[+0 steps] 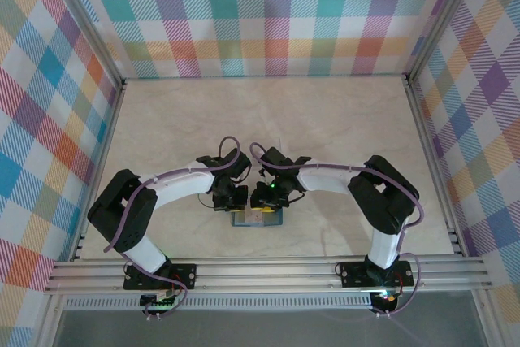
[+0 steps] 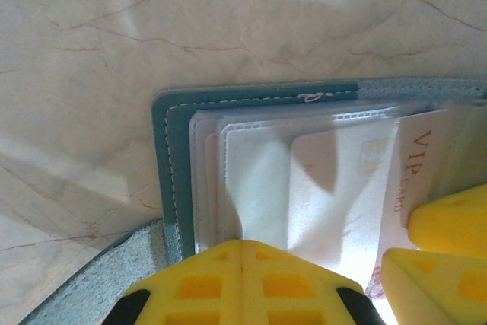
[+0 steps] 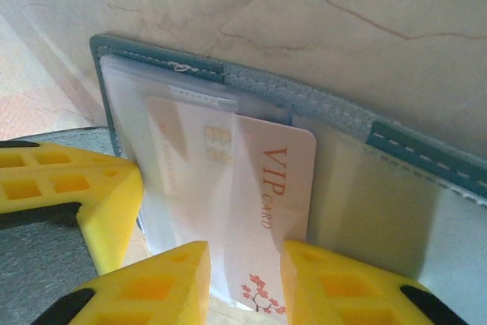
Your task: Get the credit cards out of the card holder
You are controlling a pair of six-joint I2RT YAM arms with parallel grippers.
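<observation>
The teal-blue card holder (image 1: 256, 218) lies open on the table between both grippers, its teal edge (image 2: 171, 135) and clear sleeves showing. A pale credit card (image 3: 274, 180) printed "VIP CARD" sticks partway out of a clear sleeve; it also shows in the left wrist view (image 2: 415, 165). My right gripper (image 3: 245, 264) is open, its yellow fingers standing either side of the card's lower end. My left gripper (image 2: 242, 245) is shut, its tips resting on the clear sleeves at the holder's left half. Its yellow finger (image 3: 68, 188) shows in the right wrist view.
The holder sits near the front edge of the marble-look table (image 1: 268, 119), just ahead of the metal rails (image 1: 268, 270). Checked walls enclose the table on three sides. Both arms (image 1: 171, 188) (image 1: 349, 184) bend inward over the holder.
</observation>
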